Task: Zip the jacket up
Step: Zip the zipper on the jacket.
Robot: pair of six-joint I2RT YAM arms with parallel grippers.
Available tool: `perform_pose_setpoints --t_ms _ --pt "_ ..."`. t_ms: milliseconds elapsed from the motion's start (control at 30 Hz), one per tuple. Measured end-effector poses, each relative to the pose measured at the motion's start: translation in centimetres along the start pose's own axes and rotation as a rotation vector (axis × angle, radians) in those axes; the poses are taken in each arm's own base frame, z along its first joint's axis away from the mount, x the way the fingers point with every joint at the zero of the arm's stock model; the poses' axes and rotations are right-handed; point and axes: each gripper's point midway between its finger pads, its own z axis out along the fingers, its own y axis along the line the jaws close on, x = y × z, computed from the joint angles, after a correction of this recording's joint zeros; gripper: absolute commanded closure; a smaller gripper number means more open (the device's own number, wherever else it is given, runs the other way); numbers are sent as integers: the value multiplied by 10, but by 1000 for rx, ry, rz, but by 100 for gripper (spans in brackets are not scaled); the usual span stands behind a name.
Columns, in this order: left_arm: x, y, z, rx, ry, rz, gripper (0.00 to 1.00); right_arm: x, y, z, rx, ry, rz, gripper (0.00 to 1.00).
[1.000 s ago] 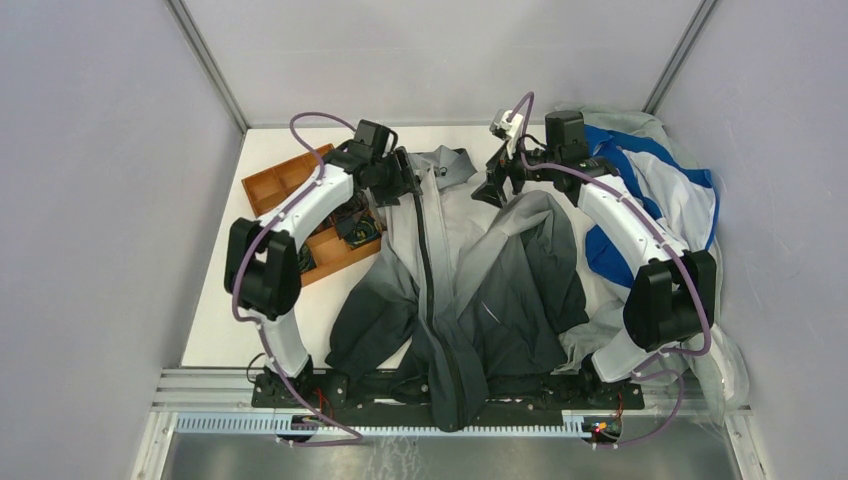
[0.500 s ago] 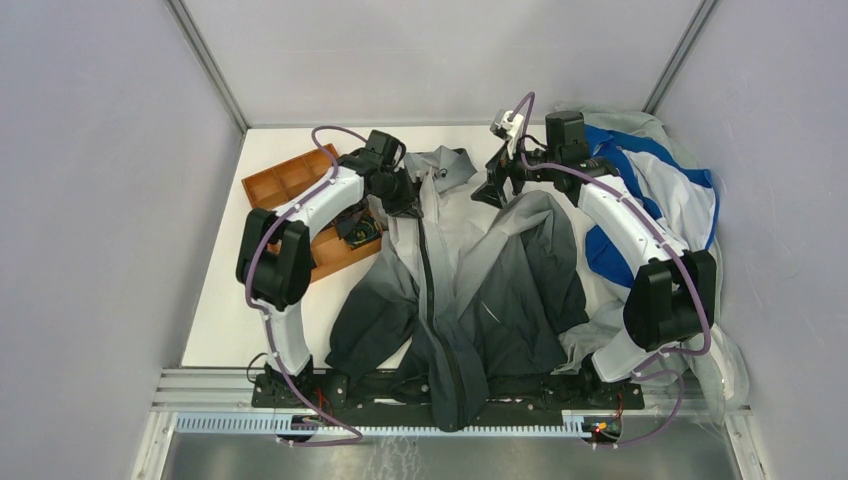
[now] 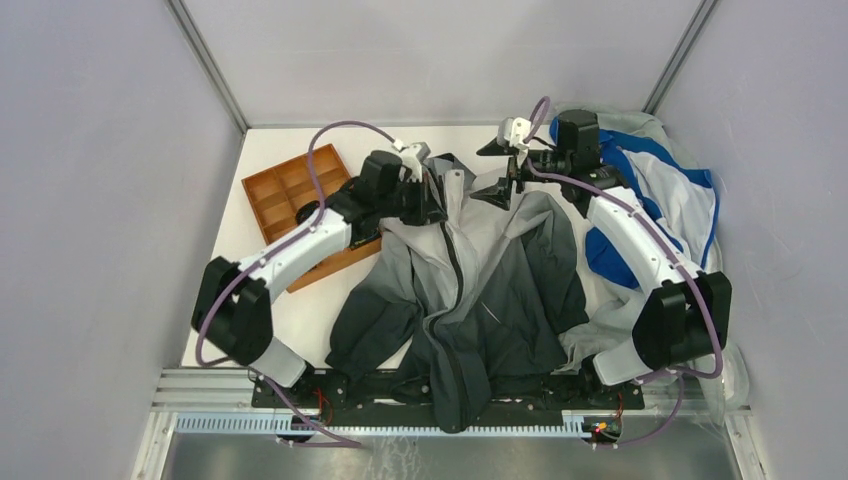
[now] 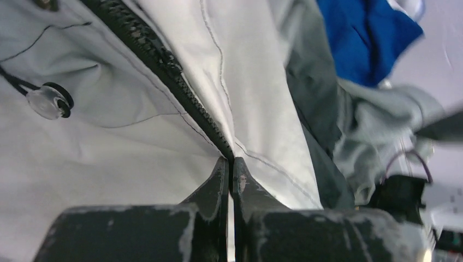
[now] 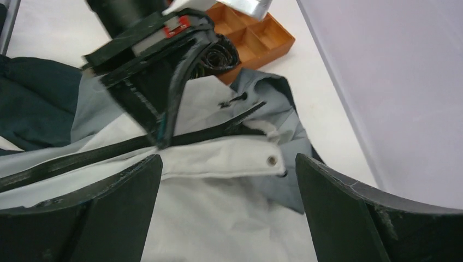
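Observation:
The jacket point(image 3: 500, 290) lies spread on the table, pale grey at the collar and dark at the hem, which hangs over the near edge. Its dark zipper point(image 3: 455, 270) runs down the front. My left gripper point(image 3: 436, 207) is shut on the zipper edge just below the collar. In the left wrist view the fingers point(image 4: 218, 180) pinch the zipper point(image 4: 164, 60). My right gripper point(image 3: 492, 172) hovers open over the collar's right side. In its own view the right gripper point(image 5: 227, 159) stands wide above the pale flap with a snap point(image 5: 271, 160). There the left gripper point(image 5: 160, 139) shows closed on the zipper.
A wooden compartment tray point(image 3: 285, 185) sits at the back left, partly under my left arm. A blue-and-white garment point(image 3: 650, 200) is heaped at the back right under my right arm. A cord toggle point(image 4: 48, 101) lies on the jacket's left front.
My left gripper swung right, onto the jacket, and closed on the zipper edge, dragging the left front panel rightward. My right gripper shifted slightly back and up, staying open.

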Motion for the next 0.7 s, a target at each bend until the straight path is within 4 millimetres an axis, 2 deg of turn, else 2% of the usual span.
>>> perform_pose_setpoints --t_ms 67,133,233,333,467,600,700 --pt "13 -23 -8 73 -24 64 98 -10 2 0 -24 -33 -67 5" --pt "30 -35 -11 117 -23 105 98 -10 3 2 -45 -41 -102 10" --pt "57 -41 -7 155 9 146 98 -1 3 7 -75 -32 -127 22" --pt "75 -40 -3 161 41 167 98 14 5 13 -112 1 -129 31" --pt "82 -46 -1 186 38 215 98 32 12 22 -198 66 -187 41" --pt "87 -50 0 206 29 253 98 49 40 30 -318 124 -251 49" --pt "93 -51 1 213 34 274 98 57 55 33 -375 146 -277 49"
